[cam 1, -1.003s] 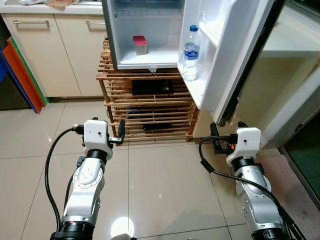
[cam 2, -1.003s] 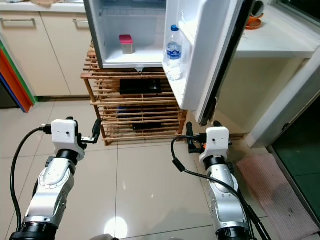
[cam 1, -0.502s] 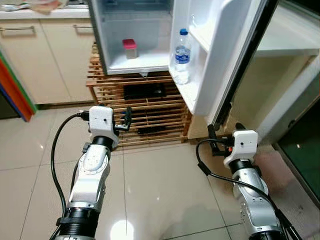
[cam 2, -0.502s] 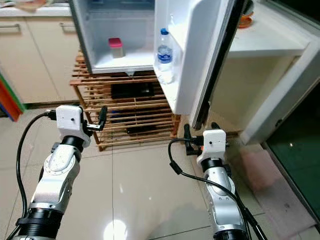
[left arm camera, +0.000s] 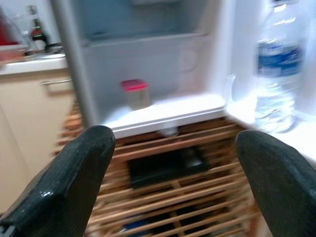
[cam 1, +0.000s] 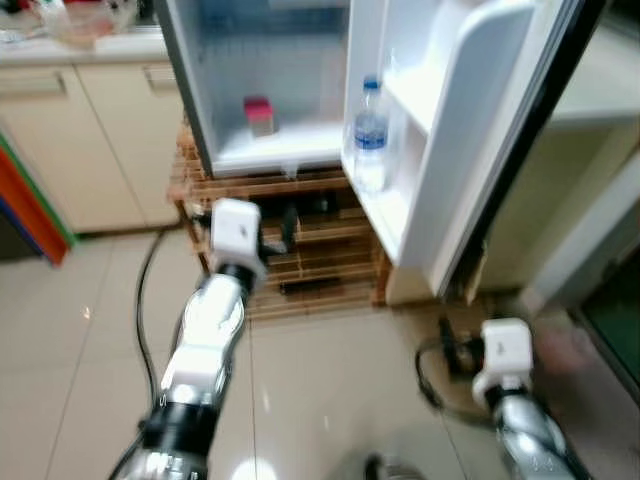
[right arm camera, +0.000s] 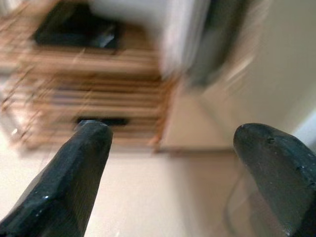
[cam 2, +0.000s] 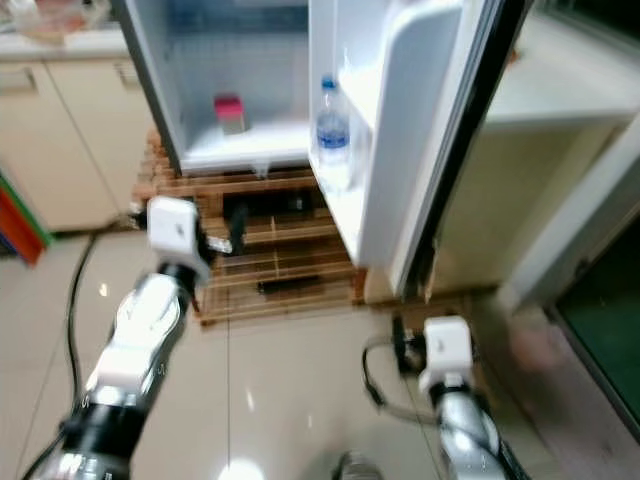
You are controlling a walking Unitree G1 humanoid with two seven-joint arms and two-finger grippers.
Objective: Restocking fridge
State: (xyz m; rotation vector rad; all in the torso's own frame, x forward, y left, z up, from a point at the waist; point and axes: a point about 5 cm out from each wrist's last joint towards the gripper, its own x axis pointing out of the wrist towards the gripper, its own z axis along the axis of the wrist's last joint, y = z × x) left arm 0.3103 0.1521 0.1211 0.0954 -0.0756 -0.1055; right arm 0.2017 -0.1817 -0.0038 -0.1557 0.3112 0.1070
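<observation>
Fridge open (bottle in door).

Left hand is raised forward, fingers spread wide; right hand hangs lower, likewise spread.

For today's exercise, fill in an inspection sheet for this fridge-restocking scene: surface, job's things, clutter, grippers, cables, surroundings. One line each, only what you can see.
Surface: glossy tiled floor; images blurred.
Job's things: small fridge with its door open, on a wooden slatted rack; water bottle upright in the door shelf; red-lidded jar on the fridge floor.
Clutter: dark items inside the rack; items on the countertop, too blurred to name.
Grippers: left gripper open, raised towards the fridge, empty; right gripper open, low near the floor, empty.
Cables: black cable along the left arm; another loops at the right wrist.
Surroundings: beige cabinets.
</observation>
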